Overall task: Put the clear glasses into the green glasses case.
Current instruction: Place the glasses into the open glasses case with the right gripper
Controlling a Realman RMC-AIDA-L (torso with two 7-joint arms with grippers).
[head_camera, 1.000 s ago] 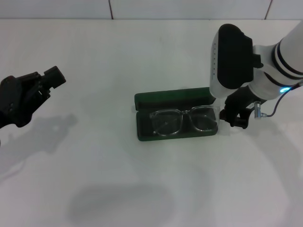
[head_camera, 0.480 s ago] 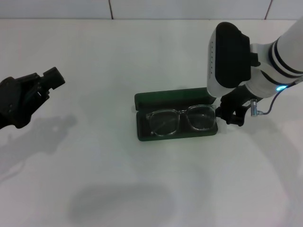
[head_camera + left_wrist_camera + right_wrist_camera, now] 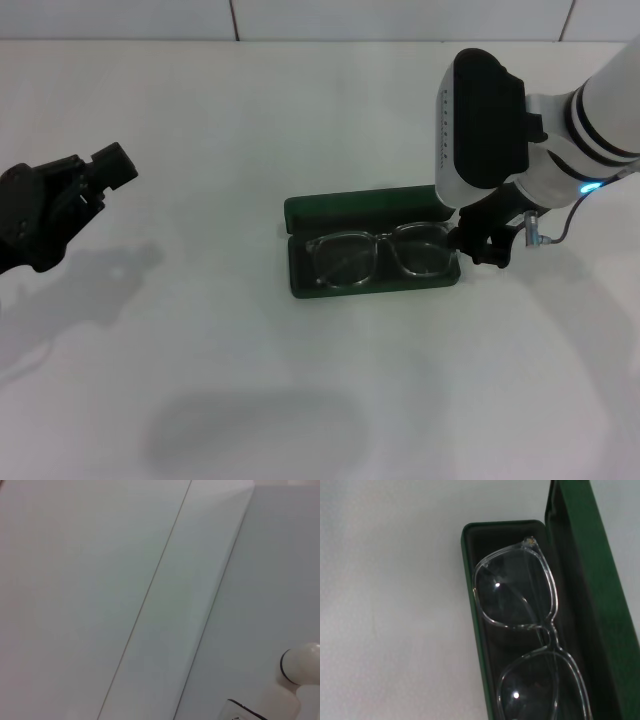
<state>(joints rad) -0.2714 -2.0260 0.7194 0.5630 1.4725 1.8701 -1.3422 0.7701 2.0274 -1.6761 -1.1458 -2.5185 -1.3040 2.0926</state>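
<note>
The green glasses case (image 3: 360, 209) lies open in the middle of the white table, its lid standing up along the far side. The clear glasses (image 3: 385, 249) lie inside it, lenses up and lengthwise, filling most of the tray. The right wrist view looks down on both lenses and the bridge of the clear glasses (image 3: 551, 630) within the case's green wall (image 3: 471, 605). My right gripper (image 3: 482, 243) hangs low at the case's right end, close to the glasses' right tip; contact is unclear. My left gripper (image 3: 100, 172) is parked far to the left, off the table surface.
Bare white table (image 3: 300, 400) surrounds the case on all sides, and a tiled wall runs along the back. The left wrist view holds only pale surfaces and a white part of the robot (image 3: 300, 662).
My right gripper has crept a little to the left, toward the case's end. The glasses have slid slightly left and now sit fully within the case. The left arm is unmoved.
</note>
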